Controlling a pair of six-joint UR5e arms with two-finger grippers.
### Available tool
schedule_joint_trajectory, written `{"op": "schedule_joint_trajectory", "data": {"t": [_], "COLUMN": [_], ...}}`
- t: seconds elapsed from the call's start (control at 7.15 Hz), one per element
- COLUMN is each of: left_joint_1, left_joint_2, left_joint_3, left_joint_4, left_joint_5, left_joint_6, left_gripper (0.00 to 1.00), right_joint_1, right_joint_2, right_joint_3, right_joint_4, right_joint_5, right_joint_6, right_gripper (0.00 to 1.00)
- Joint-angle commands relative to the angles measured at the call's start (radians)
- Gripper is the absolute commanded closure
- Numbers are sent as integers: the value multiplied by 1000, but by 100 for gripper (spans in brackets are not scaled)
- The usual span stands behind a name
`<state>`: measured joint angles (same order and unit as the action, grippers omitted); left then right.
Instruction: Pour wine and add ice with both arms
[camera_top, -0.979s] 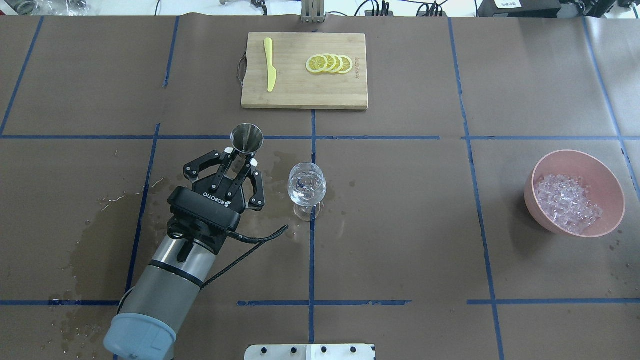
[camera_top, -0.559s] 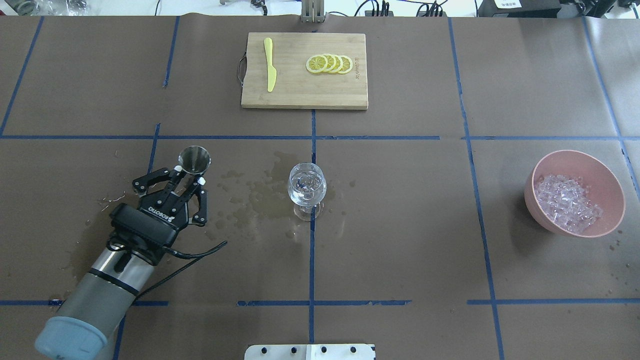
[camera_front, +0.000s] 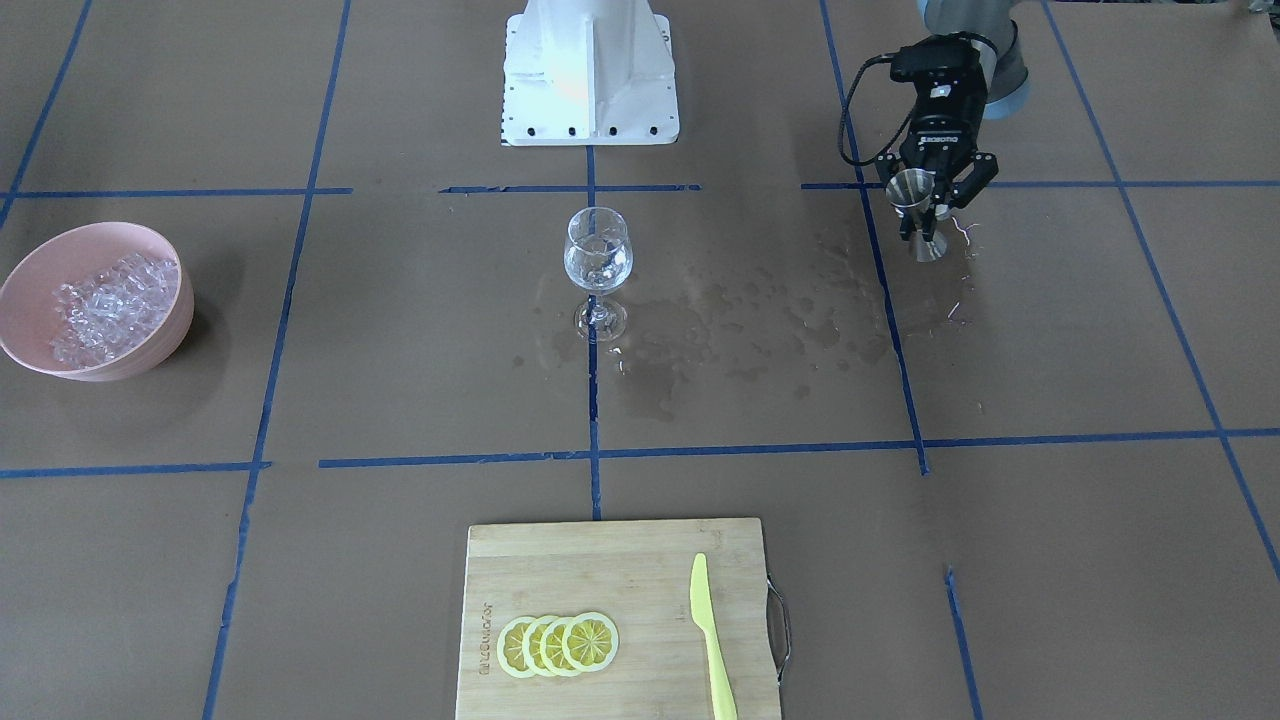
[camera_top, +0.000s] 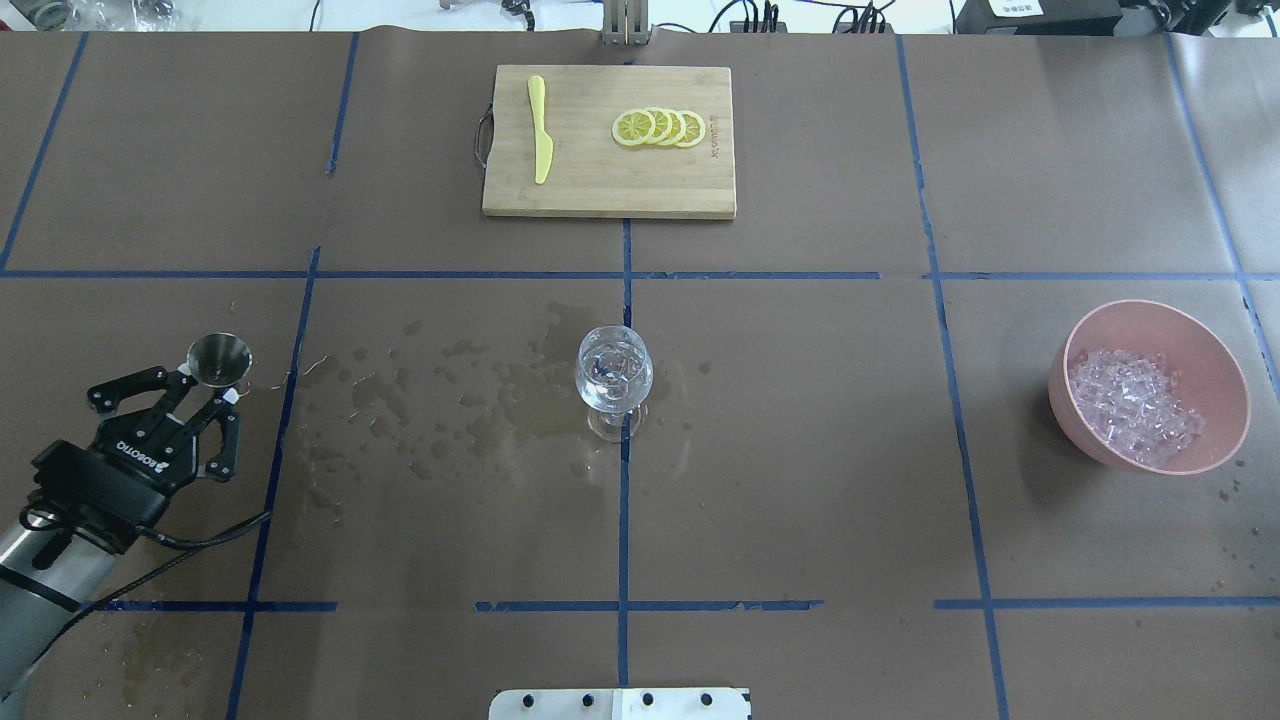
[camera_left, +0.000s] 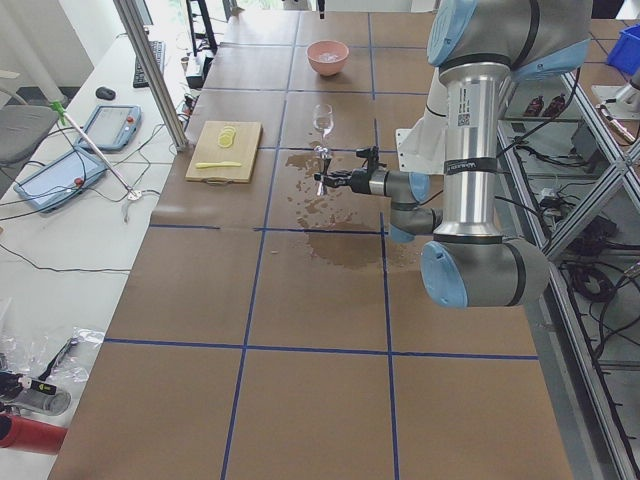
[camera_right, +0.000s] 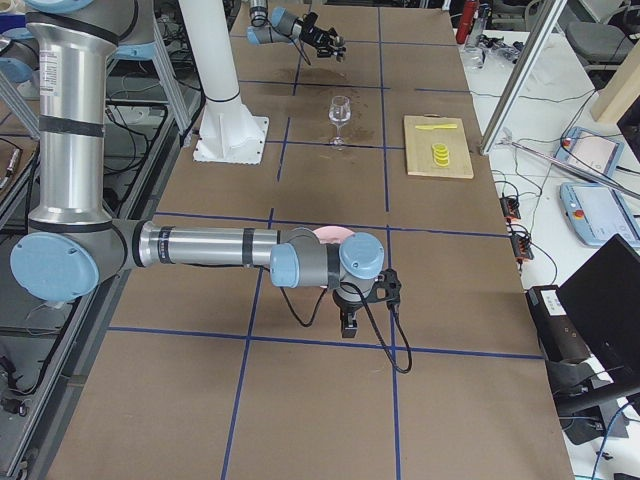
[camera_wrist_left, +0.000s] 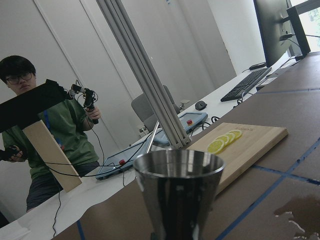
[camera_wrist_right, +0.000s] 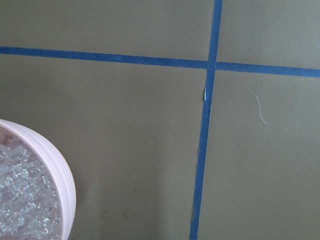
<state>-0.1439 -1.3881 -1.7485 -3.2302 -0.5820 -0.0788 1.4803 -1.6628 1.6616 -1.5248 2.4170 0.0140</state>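
At the worktop's (camera_top: 800, 480) left edge: my left pincer (camera_top: 205, 385), arm (camera_top: 35, 575) stretched low, clamped on an upright conical steel jigger (camera_top: 220, 357). Centre: clear wine (camera_top: 612, 365) in a stemmed glass (camera_top: 613, 425). Far right: glassy ice (camera_top: 1135, 405) cubes in a smooth pink bowl (camera_top: 1215, 360). My right pincer (camera_right: 347, 328): grip cannot be told.

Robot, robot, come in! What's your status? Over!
Left gripper shut on steel jigger, upright. Right gripper by pink bowl of ice, open or shut unclear. Wine in wine glass. Wet spill between jigger and glass.

left gripper (camera_top: 208, 385) carried jigger (camera_top: 220, 357) leftward, well away from wine glass (camera_top: 613, 376).
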Motion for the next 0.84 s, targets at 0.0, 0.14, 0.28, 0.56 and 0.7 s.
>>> {"op": "schedule_joint_trajectory", "data": {"t": [0.0, 0.14, 0.28, 0.56, 0.7], "left_joint_1": [10, 24, 59, 127, 142], "left_joint_2": [49, 49, 63, 70, 69], "left_joint_3": [94, 157, 187, 219, 218], "left_joint_4": [-54, -132, -216, -238, -285], "left_joint_5": [4, -2, 2, 63, 92], "left_joint_6": [-9, -104, -253, -474, -502], "left_gripper": [100, 100, 100, 100, 100], "right_joint_1": [0, 0, 0, 0, 0], "right_joint_2": [0, -2, 0, -2, -2], "right_joint_3": [0, 0, 0, -2, -5], "right_joint_4": [0, 2, 0, 0, 0], "right_joint_5": [1, 2, 2, 2, 2], "right_joint_6": [0, 1, 0, 0, -2], "right_gripper": [0, 0, 0, 0, 0]}}
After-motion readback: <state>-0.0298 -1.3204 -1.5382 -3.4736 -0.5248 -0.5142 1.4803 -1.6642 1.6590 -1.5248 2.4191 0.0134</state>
